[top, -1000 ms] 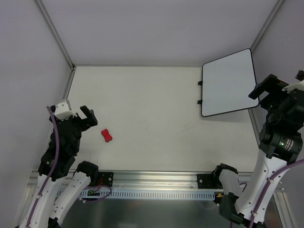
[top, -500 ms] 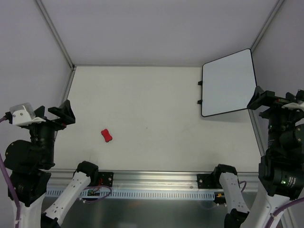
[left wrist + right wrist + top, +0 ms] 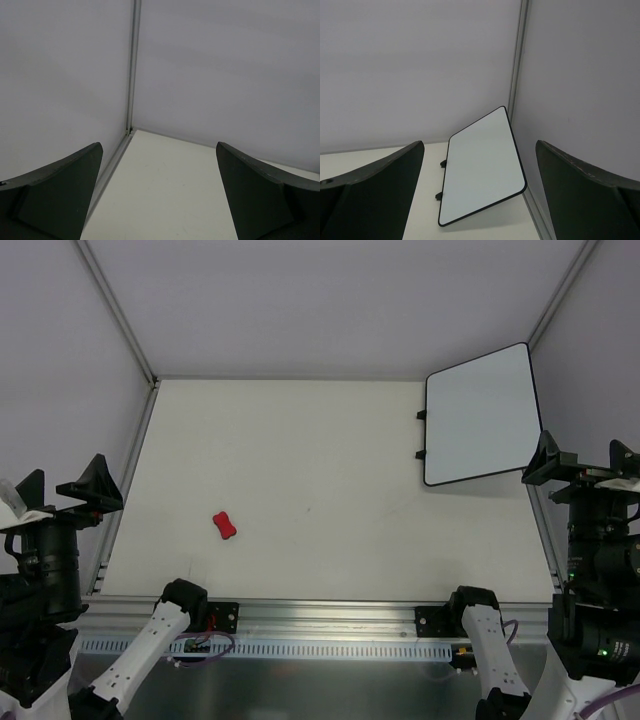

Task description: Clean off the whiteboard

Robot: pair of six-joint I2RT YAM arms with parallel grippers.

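Both arms had drawn back to the near edge, left fingers (image 3: 95,490) and right fingers (image 3: 543,465) spread wide, empty. The large white, black-rimmed whiteboard (image 3: 480,415) stood propped at the bench's (image 3: 320,460) far right corner, unmarked. The small red bone-shaped eraser (image 3: 225,526) lay near the left edge. The job looked finished.

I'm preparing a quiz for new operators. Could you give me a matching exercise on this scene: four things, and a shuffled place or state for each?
1 whiteboard
2 eraser
3 left gripper
4 right gripper

A red, flat on the table
B open, faces a wall corner
C white, tilted at far right
D open, faces the whiteboard

Pairs: 1-C, 2-A, 3-B, 4-D.
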